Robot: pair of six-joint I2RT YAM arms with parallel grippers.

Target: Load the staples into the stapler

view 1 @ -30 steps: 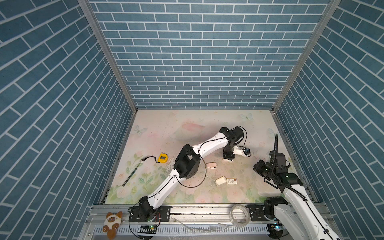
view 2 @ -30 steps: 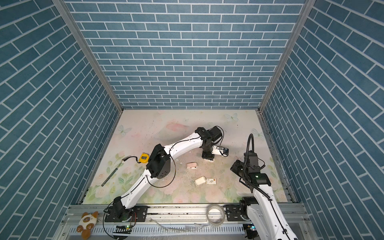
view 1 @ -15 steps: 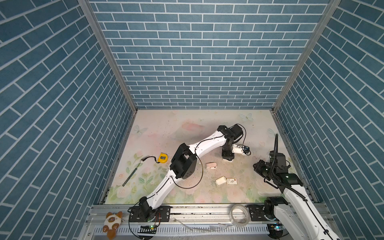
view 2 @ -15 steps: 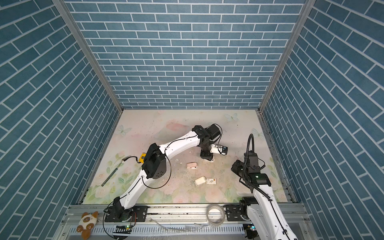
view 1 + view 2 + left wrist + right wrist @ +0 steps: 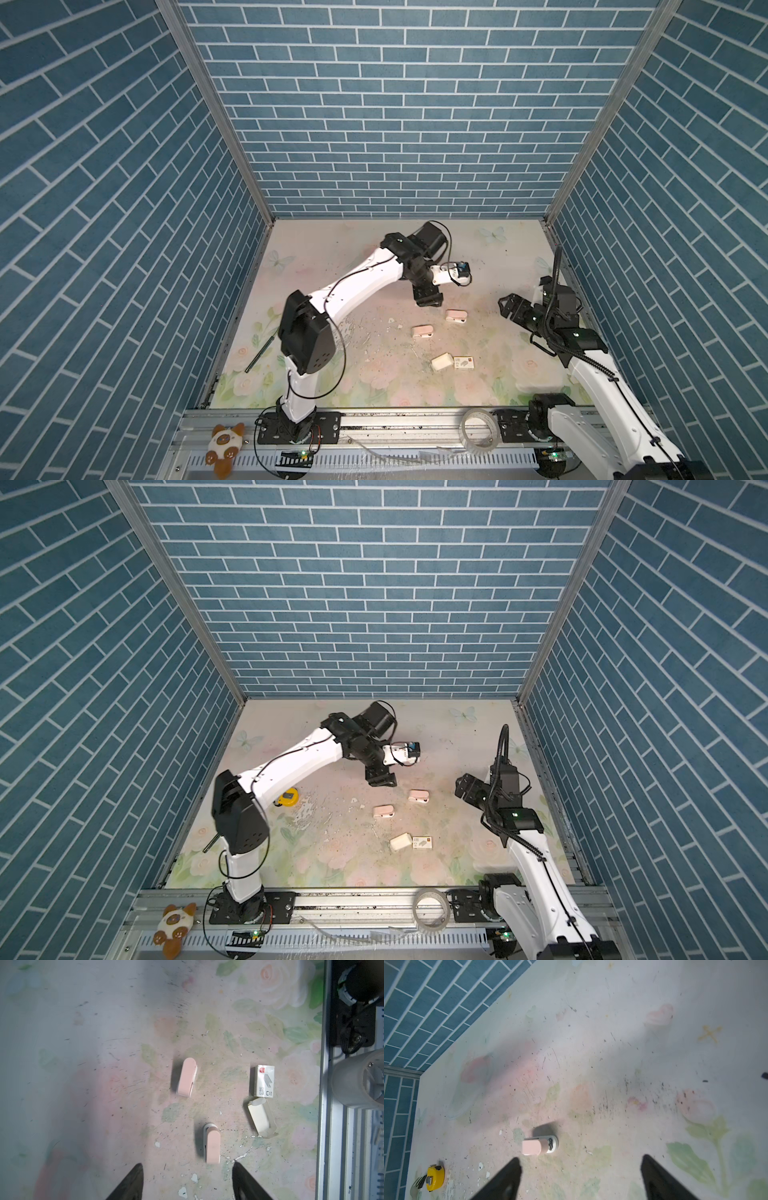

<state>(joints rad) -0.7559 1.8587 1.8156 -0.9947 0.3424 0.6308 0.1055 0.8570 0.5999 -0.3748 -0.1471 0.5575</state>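
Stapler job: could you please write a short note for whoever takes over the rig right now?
Left gripper: open, empty.
Right gripper: open, empty.
Right stapler and left stapler lie free on the table.
Staple box lies beside its slid-out tray.
Done: box opened.
Left to do: likely only drawing the arms back; no staple strip is in view, and neither stapler shows whether it is loaded.

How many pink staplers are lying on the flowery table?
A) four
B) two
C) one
B: in a top view, one pink stapler and a second pink stapler lie apart from each other on the table.
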